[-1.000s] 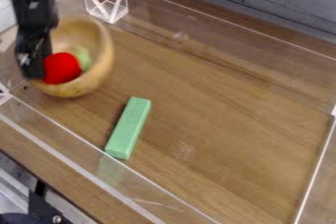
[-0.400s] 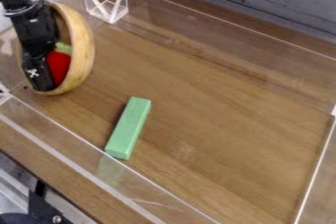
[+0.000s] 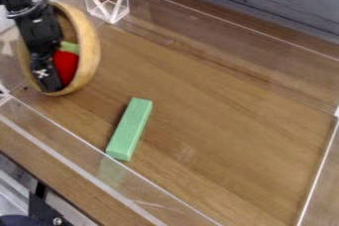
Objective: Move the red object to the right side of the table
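The red object (image 3: 66, 63), a small rounded toy fruit, lies inside a wooden bowl (image 3: 90, 40) at the far left of the table (image 3: 225, 81). The bowl is tipped up on its edge, its hollow facing left. My black gripper (image 3: 46, 69) reaches down into the bowl from above, open, with its fingers right beside the red object on its left side. The gripper body hides part of the fruit and of the bowl's inside. I cannot tell whether a finger touches the fruit.
A flat green rectangular block (image 3: 129, 128) lies on the wood, front of centre-left. Low clear acrylic walls (image 3: 212, 17) edge the tabletop, with a folded clear piece (image 3: 106, 5) at the back left corner. Bare wood stretches to the right.
The bowl has tipped from lying fairly flat to standing on its edge. My gripper has pushed a little rightward and lower into it, staying open beside the red object.
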`<state>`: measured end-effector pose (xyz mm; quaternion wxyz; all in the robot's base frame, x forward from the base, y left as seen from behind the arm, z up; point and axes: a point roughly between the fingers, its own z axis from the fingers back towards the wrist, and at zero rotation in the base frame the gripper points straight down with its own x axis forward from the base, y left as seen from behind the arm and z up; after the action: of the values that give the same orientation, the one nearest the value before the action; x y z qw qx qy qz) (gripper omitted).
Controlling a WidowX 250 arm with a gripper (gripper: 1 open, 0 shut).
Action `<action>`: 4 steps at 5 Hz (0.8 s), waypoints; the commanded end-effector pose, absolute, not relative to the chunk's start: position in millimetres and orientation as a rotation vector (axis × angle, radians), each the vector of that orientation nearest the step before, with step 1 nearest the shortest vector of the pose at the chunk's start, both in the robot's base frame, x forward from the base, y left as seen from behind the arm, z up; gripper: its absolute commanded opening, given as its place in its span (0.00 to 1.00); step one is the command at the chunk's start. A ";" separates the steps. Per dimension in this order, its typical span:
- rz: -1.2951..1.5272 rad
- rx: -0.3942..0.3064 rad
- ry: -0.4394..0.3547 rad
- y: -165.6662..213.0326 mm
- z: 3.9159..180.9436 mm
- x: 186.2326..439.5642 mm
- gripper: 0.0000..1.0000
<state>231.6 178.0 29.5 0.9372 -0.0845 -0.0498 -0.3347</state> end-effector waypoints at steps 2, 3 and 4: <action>-0.654 -0.241 -0.131 175.6 40.7 236.1 0.00; -0.657 -0.275 -0.142 174.8 42.2 238.0 0.00; -0.678 -0.274 -0.140 180.4 46.6 246.0 0.00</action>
<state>240.7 174.2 36.2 0.9313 -0.1527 -0.0593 -0.3252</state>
